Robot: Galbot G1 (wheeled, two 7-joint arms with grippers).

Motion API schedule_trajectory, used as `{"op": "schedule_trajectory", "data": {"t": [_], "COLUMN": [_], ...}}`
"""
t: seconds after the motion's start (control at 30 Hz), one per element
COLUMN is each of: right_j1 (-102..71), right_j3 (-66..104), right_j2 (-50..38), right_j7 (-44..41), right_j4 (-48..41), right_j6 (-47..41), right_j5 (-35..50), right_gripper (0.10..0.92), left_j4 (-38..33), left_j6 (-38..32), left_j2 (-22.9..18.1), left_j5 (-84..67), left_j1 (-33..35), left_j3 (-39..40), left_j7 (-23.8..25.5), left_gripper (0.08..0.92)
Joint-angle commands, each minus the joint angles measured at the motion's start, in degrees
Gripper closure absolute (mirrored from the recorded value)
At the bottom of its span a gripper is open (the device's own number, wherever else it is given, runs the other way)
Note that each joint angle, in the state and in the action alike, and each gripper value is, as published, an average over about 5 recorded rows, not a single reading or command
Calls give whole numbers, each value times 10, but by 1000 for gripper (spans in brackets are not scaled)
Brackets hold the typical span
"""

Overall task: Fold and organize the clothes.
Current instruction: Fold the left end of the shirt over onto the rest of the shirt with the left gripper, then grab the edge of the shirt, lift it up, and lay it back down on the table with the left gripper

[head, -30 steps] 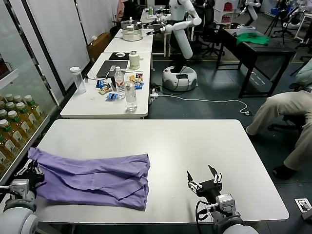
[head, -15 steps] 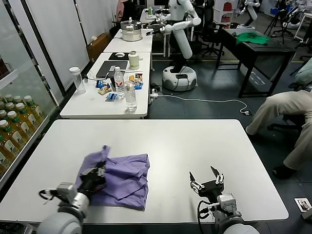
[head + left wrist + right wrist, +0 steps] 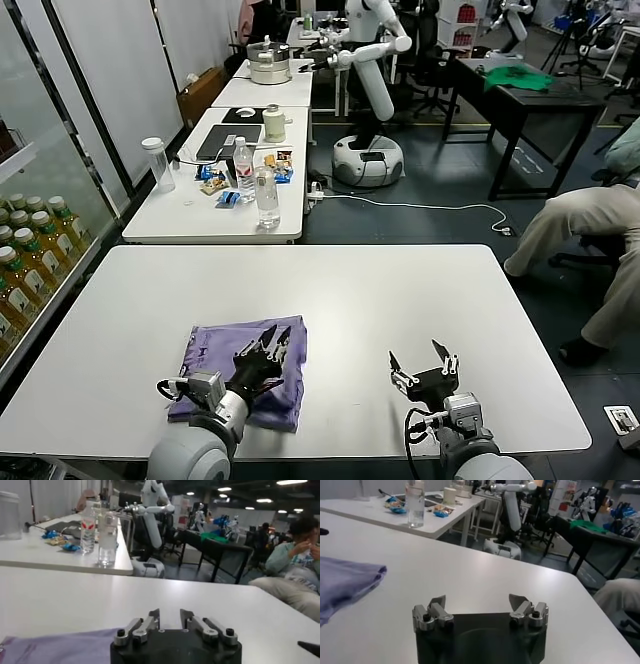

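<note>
The clothes are one lavender T-shirt (image 3: pixel 215 352), lying folded into a compact square on the near left part of the white table (image 3: pixel 400 290). My left gripper (image 3: pixel 276 338) hovers over the shirt's right half, pointing towards the table's middle. Its jaws stand a little apart with nothing between them. In the left wrist view the left gripper (image 3: pixel 169 617) shows bare table in its gap, with the shirt's (image 3: pixel 55 647) edge at the lower left. My right gripper (image 3: pixel 421 363) rests open and empty near the front edge, right of the shirt. The right wrist view shows the right gripper (image 3: pixel 477 602) with the shirt (image 3: pixel 345 582) farther off.
A second table behind holds water bottles (image 3: pixel 267 195), a laptop and snacks. A shelf of drink bottles (image 3: pixel 25 250) stands at the left. A seated person (image 3: pixel 590 220) is at the right. Another robot (image 3: pixel 372 60) and a green garment (image 3: pixel 520 78) are far back.
My left gripper swept from the table's left edge to the right, carrying the shirt's left part over the rest, then let go. The shirt is now a smaller folded square. The right arm stayed put.
</note>
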Motion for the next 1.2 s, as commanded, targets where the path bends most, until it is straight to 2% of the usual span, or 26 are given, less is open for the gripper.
{"op": "schedule_trajectory", "data": {"t": [0.03, 0.13, 0.27, 0.43, 0.6, 0.73, 0.83, 1.2], "right_j1": [10, 12, 11, 10, 4, 1, 0, 1], "right_j3": [-6, -5, -3, -4, 0, 1, 1, -3], "right_j2": [2, 1, -1, -1, -3, -3, -2, -1], "right_j7": [-1, -3, -6, -6, -6, -6, -5, -3], "right_j4": [-8, -7, -11, -11, -6, -3, -2, 0], "right_j6": [0, 0, 0, 0, 0, 0, 0, 0], "right_j5": [1, 1, 1, 1, 1, 0, 0, -1], "right_gripper": [203, 203, 203, 203, 203, 203, 203, 203], "left_j4": [-35, 37, 114, 122, 124, 124, 124, 111], "left_j6": [-11, -15, -24, -23, -21, -22, -19, -13], "left_j2": [75, 106, 107, 82, 70, 67, 67, 62], "left_j5": [8, 16, 21, 23, 0, -41, -57, -70], "left_j1": [48, 85, 102, 103, 85, 74, 72, 77], "left_j3": [-135, -216, -239, -214, -196, -194, -192, -180], "left_j7": [-42, -47, -45, -32, -4, 15, 21, 20], "left_gripper": [564, 477, 365, 225, 179, 177, 208, 519]}}
